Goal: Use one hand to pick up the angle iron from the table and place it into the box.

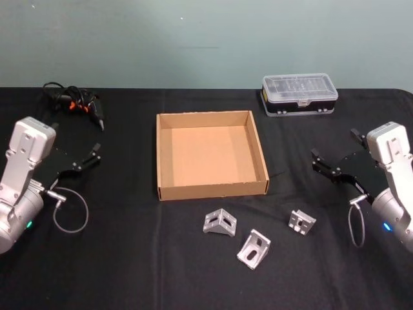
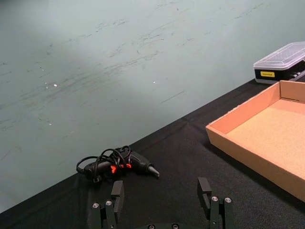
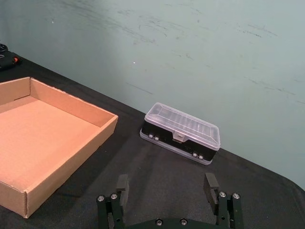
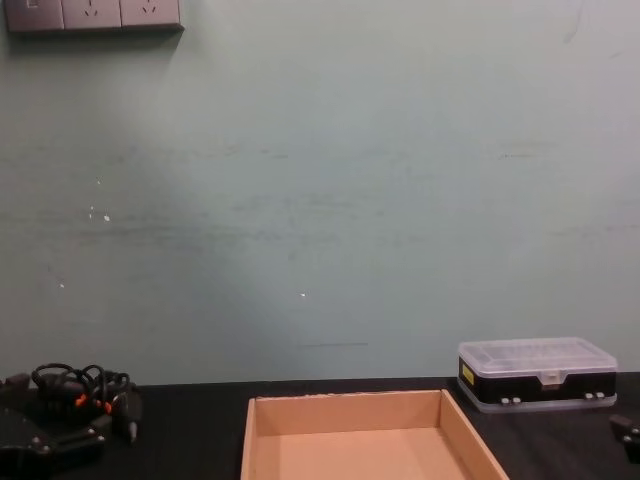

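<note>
Head view: one angle iron (image 1: 301, 221) lies on the table (image 1: 129, 258) near the box (image 1: 211, 190), two more just left of it; box empty; left gripper (image 1: 87, 157) and right gripper (image 1: 335, 144) hover at either side, claws wide, holding nothing; pick-up not begun; next, by judgement, the right gripper must descend over the iron and close

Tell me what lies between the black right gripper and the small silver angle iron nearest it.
In the head view, that stretch is bare matte black tabletop, running from the open right gripper down to the small silver angle iron.
</note>
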Robot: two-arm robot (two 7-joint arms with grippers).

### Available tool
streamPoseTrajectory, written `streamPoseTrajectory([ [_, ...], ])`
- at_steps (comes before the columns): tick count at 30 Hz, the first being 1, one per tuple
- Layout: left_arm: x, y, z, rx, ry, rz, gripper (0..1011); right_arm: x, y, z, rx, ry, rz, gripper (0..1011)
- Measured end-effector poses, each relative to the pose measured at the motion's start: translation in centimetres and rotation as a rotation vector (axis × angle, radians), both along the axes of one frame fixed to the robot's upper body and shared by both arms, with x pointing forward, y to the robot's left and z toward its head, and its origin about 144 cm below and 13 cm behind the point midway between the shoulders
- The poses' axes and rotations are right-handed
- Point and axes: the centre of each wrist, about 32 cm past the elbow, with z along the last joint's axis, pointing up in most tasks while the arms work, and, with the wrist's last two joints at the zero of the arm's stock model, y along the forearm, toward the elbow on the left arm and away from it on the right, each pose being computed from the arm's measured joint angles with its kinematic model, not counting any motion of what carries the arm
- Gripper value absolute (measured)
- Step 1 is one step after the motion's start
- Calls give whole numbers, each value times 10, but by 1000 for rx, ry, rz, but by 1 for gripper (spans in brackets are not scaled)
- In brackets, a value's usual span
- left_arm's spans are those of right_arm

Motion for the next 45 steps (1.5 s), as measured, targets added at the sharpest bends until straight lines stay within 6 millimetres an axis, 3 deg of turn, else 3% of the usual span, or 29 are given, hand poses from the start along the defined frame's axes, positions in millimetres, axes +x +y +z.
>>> streamPoseTrajectory([
  [27, 0, 0, 0, 0, 0, 0, 1011, 0, 1, 1, 3, -2, 5, 1003],
  [35, 0, 0, 0, 0, 0, 0, 1011, -11, 8, 18, 47, 52, 25, 1003],
  [45, 0, 0, 0, 0, 0, 0, 1011, -48, 17, 53, 82, 232, 76, 1003],
])
